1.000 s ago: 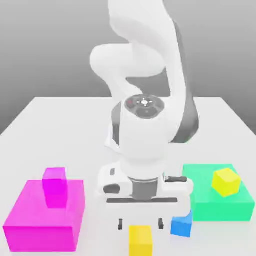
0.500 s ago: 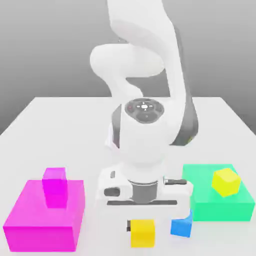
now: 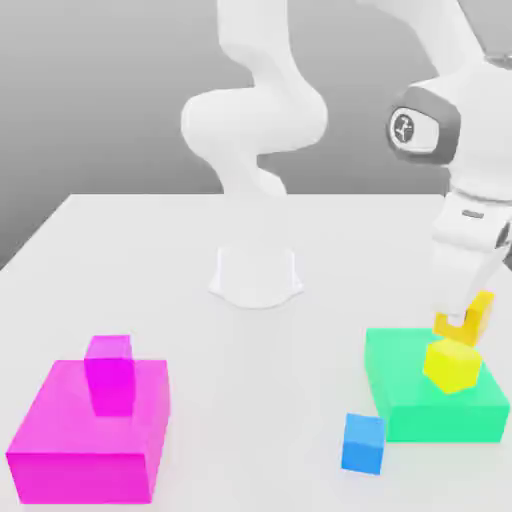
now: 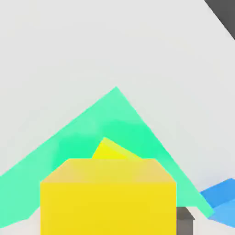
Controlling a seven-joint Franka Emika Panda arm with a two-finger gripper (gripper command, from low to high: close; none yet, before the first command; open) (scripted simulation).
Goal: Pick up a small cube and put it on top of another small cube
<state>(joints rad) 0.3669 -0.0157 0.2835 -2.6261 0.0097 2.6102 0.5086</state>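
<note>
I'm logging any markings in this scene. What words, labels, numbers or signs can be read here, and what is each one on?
Round badge on the robot arm's grey joint cap: a small white mark, too small to read.
Yellow cubes, blue cube, pink cube, green block, pink block, table: no text or signs.

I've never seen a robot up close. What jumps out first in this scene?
Probably the big white robot arm, bending over to the exterior view's right, its claw shut on a small yellow cube just above a second small yellow cube. That second cube sits on a flat green block. Opposite, at the exterior view's left, a large magenta block carries a small magenta cube.
</note>
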